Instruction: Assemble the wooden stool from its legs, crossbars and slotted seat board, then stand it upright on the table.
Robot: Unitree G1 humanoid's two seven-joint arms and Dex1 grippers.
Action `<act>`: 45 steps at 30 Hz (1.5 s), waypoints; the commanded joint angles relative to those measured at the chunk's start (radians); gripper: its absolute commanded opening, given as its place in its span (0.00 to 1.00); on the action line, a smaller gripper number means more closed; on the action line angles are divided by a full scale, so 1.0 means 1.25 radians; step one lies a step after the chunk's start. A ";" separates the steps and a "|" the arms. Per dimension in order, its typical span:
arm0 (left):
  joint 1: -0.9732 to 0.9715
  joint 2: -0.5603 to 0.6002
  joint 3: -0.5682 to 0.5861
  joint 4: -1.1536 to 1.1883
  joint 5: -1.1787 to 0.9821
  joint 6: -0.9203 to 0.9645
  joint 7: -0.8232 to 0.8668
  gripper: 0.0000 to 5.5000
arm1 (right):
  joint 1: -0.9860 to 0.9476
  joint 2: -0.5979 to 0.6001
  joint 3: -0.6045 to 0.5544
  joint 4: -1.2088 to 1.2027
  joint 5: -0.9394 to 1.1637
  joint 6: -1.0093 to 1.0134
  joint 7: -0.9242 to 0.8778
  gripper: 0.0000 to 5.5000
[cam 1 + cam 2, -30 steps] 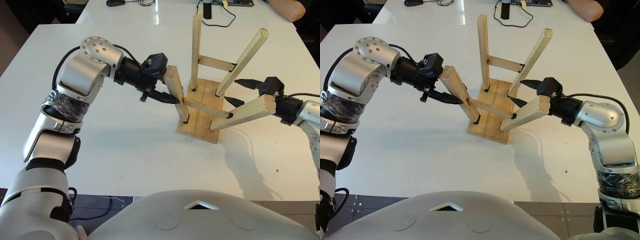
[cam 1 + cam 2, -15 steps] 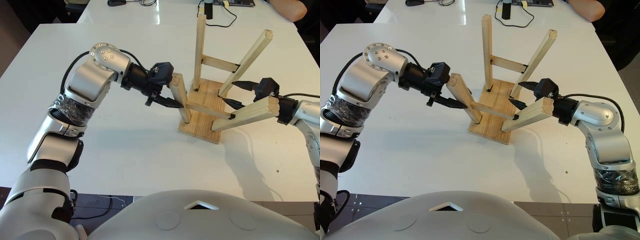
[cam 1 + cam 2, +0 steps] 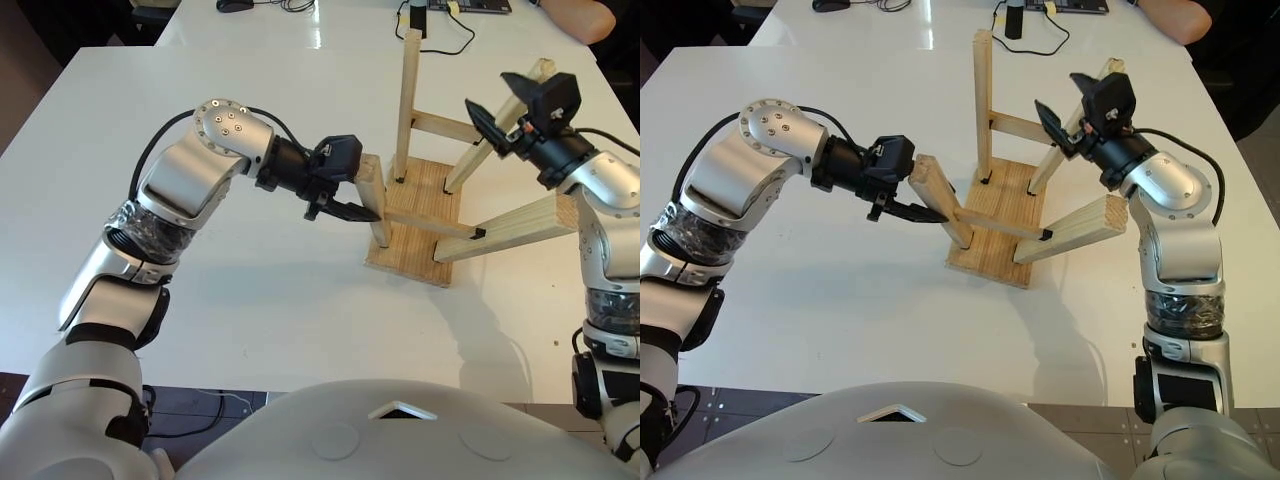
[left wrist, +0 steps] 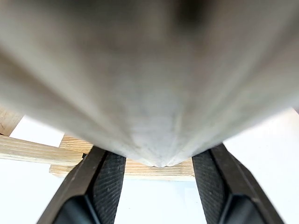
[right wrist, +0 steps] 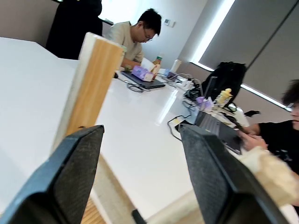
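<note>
The stool lies upside down, its slotted seat board (image 3: 412, 262) flat on the white table (image 3: 250, 290) and all its legs up. My left gripper (image 3: 362, 210) is shut on the near-left leg (image 3: 374, 196), which sits between its fingers (image 4: 100, 179). The near-right leg (image 3: 512, 229) leans low to the right, joined by a crossbar (image 3: 428, 224). My right gripper (image 3: 498, 102) hangs open, nothing between its fingers (image 5: 74, 177), beside the top of the slanted far-right leg (image 3: 478, 150). The far-left leg (image 3: 408, 100) stands upright with a second crossbar (image 3: 440, 127).
A dark bottle (image 3: 417, 20) and black cables (image 3: 455, 40) lie at the table's far edge, with a computer mouse (image 3: 232, 5) farther left. Bare tabletop stretches left of and in front of the stool.
My right gripper rose to the top of the far-right leg. My left gripper moved right with the near-left leg, and the stool slid slightly right.
</note>
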 commanded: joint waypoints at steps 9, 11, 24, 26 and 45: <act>0.066 0.011 -0.086 0.054 0.084 0.130 0.042 0.37 | -0.053 0.049 -0.120 -0.257 0.012 0.077 -0.150 0.54; 0.065 0.007 -0.083 0.050 0.077 0.148 0.049 0.37 | -0.051 0.070 -0.128 -0.369 0.108 0.131 -0.143 0.54; 0.044 -0.026 -0.081 0.058 0.086 0.250 0.150 0.37 | 0.077 0.072 0.084 -0.671 0.196 0.358 -0.249 0.54; 0.040 -0.031 -0.081 0.062 0.085 0.261 0.165 0.37 | 0.110 0.078 0.135 -0.670 0.152 0.358 -0.277 0.54; 0.025 -0.027 -0.112 0.047 0.081 0.260 0.158 0.37 | 0.279 0.175 0.341 -0.430 -0.151 0.147 -0.295 0.54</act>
